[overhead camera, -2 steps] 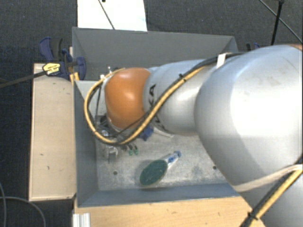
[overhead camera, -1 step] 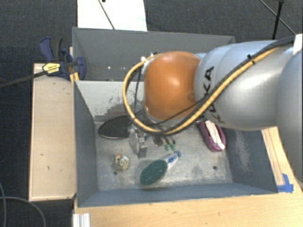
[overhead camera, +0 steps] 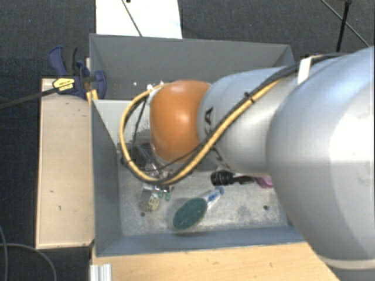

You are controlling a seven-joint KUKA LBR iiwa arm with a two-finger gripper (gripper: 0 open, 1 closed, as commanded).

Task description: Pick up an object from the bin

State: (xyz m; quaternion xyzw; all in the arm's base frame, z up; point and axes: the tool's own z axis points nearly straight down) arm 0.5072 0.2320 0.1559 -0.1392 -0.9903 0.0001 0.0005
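Note:
My gripper (overhead camera: 151,180) reaches down into the left part of the bin, mostly covered from above by the arm's wrist. Right under it lies a small yellowish-green object (overhead camera: 151,201) on the bin floor, touching or nearly touching the gripper's lower end. A brush with a dark green oval head and a bluish clear handle (overhead camera: 190,213) lies a little to the right, near the front wall. A black pen-like object (overhead camera: 232,178) sticks out from beneath the arm further right.
A small pink thing (overhead camera: 266,182) peeks out under the arm at the right. The big arm covers the bin's right and rear floor. The left wall stands close beside the gripper.

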